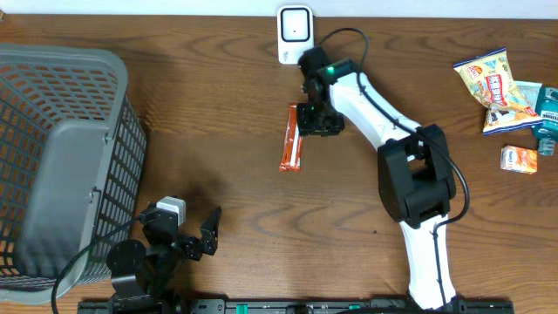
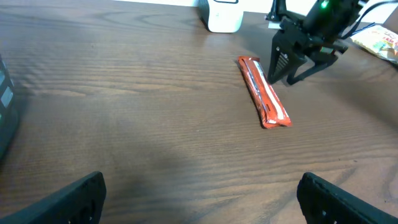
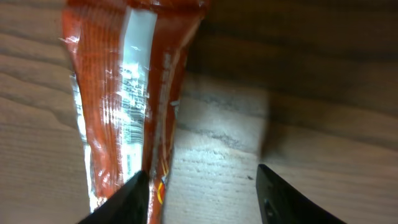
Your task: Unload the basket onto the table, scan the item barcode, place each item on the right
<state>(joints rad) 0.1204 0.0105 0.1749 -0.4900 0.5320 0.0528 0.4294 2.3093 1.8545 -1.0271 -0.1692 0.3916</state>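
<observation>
The item is a long orange-red snack bar wrapper [image 1: 291,139] [image 2: 264,92] lying flat on the wooden table, its silver seam with printed lines facing up [image 3: 118,93]. My right gripper [image 1: 314,119] [image 2: 285,77] [image 3: 202,186] stands just to the right of the bar's far end, low over the table. It is open, with bare wood between its jaws, and its left finger [image 3: 134,199] is at the wrapper's edge. The white scanner [image 1: 295,35] [image 2: 224,15] stands at the table's back edge, beyond the bar. My left gripper [image 1: 196,228] [image 2: 202,199] rests open at the front left, holding nothing.
A grey mesh basket [image 1: 52,157] fills the left side of the table. Several snack packets [image 1: 501,92] lie at the far right, with a small orange box [image 1: 519,159] beside them. A black cable [image 1: 349,39] loops near the scanner.
</observation>
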